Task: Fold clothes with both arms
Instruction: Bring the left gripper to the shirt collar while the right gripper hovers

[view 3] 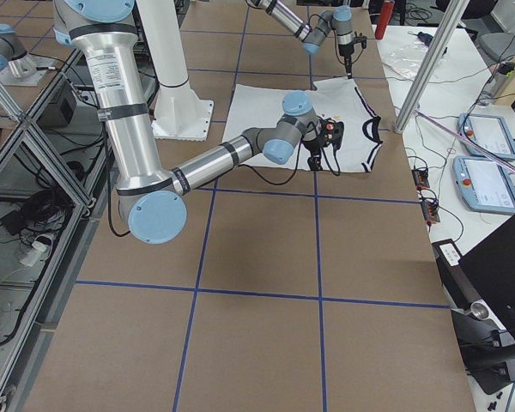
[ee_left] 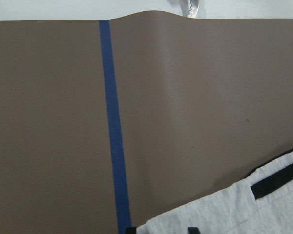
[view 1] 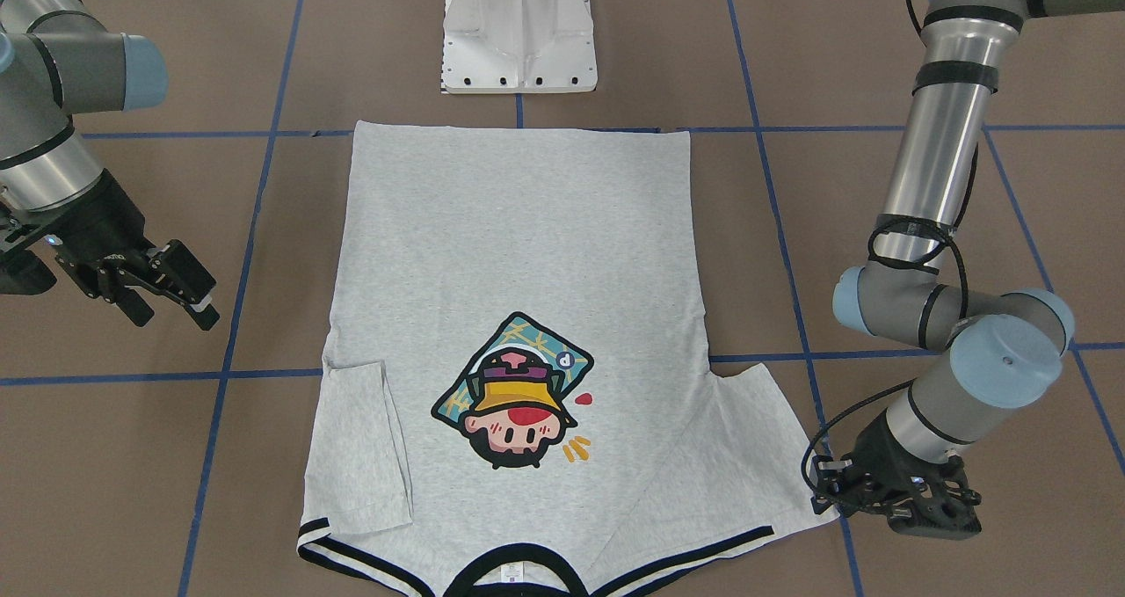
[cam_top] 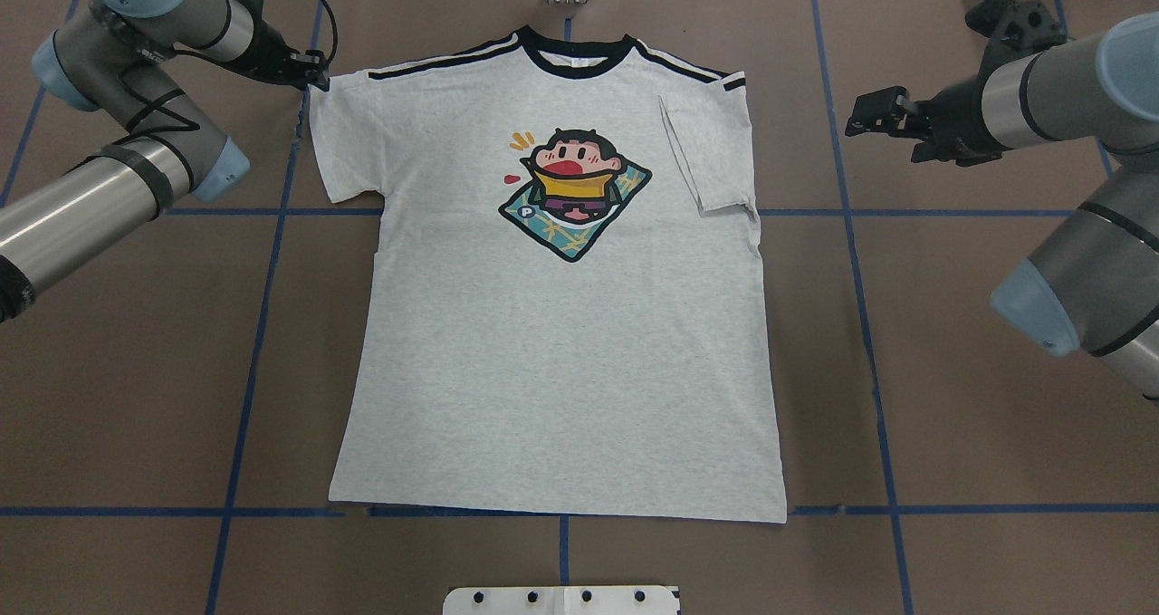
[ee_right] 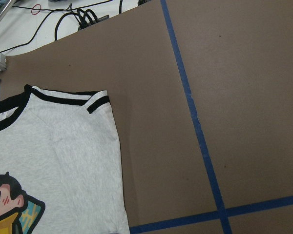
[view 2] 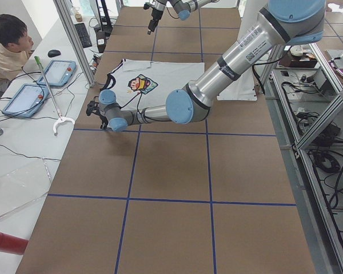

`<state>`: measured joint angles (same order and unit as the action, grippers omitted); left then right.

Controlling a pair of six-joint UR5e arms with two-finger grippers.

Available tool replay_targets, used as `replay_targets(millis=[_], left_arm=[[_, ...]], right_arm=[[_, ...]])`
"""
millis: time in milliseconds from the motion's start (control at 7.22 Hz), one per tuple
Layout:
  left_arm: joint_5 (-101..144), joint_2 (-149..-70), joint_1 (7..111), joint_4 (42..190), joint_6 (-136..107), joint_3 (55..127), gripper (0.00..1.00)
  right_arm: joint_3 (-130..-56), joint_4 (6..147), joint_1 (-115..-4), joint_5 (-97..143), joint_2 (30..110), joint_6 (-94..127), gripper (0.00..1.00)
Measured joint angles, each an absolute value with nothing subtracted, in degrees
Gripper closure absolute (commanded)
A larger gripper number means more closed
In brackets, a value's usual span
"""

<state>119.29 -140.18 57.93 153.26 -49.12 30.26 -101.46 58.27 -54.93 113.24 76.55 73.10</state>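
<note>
The light heather-grey T-shirt with black collar and cartoon print [cam_top: 561,343] lies flat, print up, on the brown blue-taped table [cam_top: 978,434], its long axis running away from the robot with the collar at the far end. Its spread sleeve [cam_top: 342,148] has its outer corner at the left gripper [cam_top: 314,75], whose fingers look apart. The right gripper [view 1: 174,314], also parted, hovers well clear of the folded-in sleeve [cam_top: 715,158].
</note>
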Motion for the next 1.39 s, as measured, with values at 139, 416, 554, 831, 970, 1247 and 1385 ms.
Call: replay_targets(millis=[139,416,554,831,970,1247,1385], left_arm=[[119.28,-140.23,57.88,153.38,-49.18,30.19,1.0],[119.27,-140.23,57.84,153.49,-49.21,30.15,1.0],[119.29,-140.55,57.84,153.8,-49.73,30.19,1.0],[119.38,-141.76,57.75,154.32,-53.76,32.74,1.0],[119.35,-141.84,57.01,154.06,-57.07,35.89,1.0],[118.09,-142.6,53.36,152.45,-65.31,41.14,1.0],[114.73,-143.49,51.0,151.63,-67.89,42.35,1.0]], right_arm=[[-101.39,58.27,-54.93,113.31,76.54,73.07,0.0],[-101.34,58.27,-54.93,113.52,76.4,73.04,0.0],[-101.31,58.27,-54.93,113.57,76.34,73.04,0.01],[-101.28,58.31,-54.93,113.56,76.3,73.09,0.01],[-101.28,58.29,-54.89,113.53,76.31,73.11,0.01],[-101.29,58.29,-54.94,113.48,76.42,73.12,0.01],[-101.28,58.33,-54.97,113.45,76.52,73.12,0.0]])
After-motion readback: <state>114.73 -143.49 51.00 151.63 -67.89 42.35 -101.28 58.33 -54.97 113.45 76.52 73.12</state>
